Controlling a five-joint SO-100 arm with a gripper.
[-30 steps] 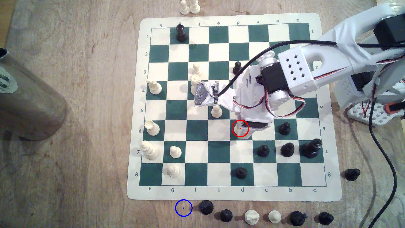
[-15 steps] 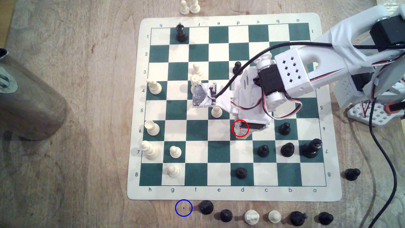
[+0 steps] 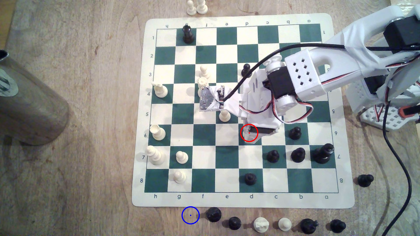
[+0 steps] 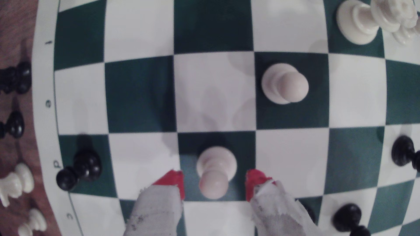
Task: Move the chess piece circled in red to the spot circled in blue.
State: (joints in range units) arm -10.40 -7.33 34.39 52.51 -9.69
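Note:
The chess piece circled in red, a cream pawn (image 4: 214, 172), stands upright on a green square of the chessboard (image 3: 227, 156). My gripper (image 4: 214, 184) is open around it: one red-tipped finger (image 4: 173, 181) on each side of its ball head, with a gap on both sides. In the exterior view the gripper (image 3: 252, 135) hangs over the red ring and hides most of the pawn. The spot circled in blue (image 3: 190, 215) is bare wood just off the board's near edge, below the g column.
A black piece (image 3: 213, 214) stands right beside the blue ring, heading a row of captured pieces. A cream pawn (image 3: 224, 115) and black pawns (image 3: 295, 133) (image 3: 272, 156) (image 3: 250, 178) stand near the gripper. A large cylinder (image 3: 27, 102) stands at the exterior view's left.
The wrist shifted slightly toward the exterior view's left and settled over the red ring, covering more of the pawn. Only my fingers have moved in the last half second, starting to close.

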